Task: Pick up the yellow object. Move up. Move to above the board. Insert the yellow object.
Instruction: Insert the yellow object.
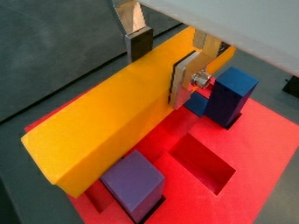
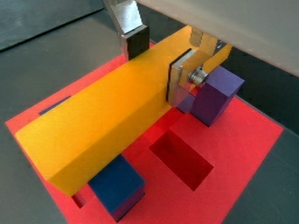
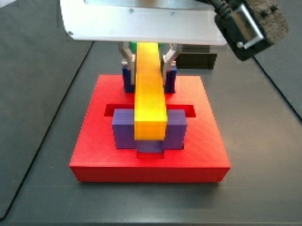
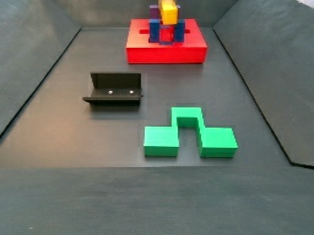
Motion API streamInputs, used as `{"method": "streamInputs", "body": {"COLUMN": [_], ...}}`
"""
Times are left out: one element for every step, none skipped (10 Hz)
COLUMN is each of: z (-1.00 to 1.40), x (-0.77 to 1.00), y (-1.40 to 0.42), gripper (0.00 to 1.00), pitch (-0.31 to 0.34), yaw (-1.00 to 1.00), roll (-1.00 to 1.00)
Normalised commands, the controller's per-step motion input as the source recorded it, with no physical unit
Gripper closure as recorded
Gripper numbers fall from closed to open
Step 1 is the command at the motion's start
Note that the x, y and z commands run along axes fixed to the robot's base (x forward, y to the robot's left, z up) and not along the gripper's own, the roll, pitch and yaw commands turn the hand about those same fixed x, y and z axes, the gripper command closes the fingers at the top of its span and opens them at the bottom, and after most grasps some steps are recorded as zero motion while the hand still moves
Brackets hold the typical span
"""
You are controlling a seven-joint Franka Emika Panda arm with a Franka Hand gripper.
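The yellow object is a long yellow-orange bar, and my gripper is shut on it near its middle, with one dark pad on each long side. It shows the same way in both wrist views. The board is a red slab with blue-purple posts. In a side view the bar runs front to back along the board's middle, just above the post pairs, with its top above the post tops. It does not rest on the board. In the far side view the bar stands over the board.
An open square recess lies in the board beside the bar. The fixture stands on the dark floor in front of the board. A green notched block lies nearer the front. Grey walls enclose the floor.
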Motion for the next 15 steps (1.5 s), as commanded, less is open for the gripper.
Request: {"method": "streamInputs", "body": {"z": [-0.1, -0.1, -0.09, -0.14, -0.18, -0.12, -0.09, -0.07, -0.08, -0.1, -0.12, -0.2, -0.3, -0.32, -0.3], "x": [0.14, 0.17, 0.14, 0.11, 0.09, 0.08, 0.07, 0.06, 0.03, 0.05, 0.06, 0.0, 0.0, 0.0, 0.0], "y": [-0.14, -0.1, -0.01, 0.0, 0.02, 0.0, 0.0, 0.01, 0.01, 0.02, 0.04, 0.0, 0.0, 0.0, 0.0], "gripper": [1.0, 1.0, 1.0, 1.0, 1.0, 1.0, 1.0, 1.0, 1.0, 1.0, 1.0, 1.0, 1.0, 1.0, 1.0], "pitch": [0.037, 0.051, 0.057, 0.061, 0.061, 0.054, 0.05, 0.041, 0.02, 0.001, 0.0, 0.0, -0.009, -0.006, 0.0], "yaw": [0.0, -0.05, -0.1, -0.16, -0.23, -0.21, -0.18, -0.15, -0.07, -0.03, -0.02, 0.0, 0.0, 0.0, 0.0], "roll": [0.18, 0.17, 0.16, 0.17, 0.16, 0.11, 0.09, 0.06, 0.01, 0.0, 0.0, 0.0, 0.0, 0.0, 0.0]}}
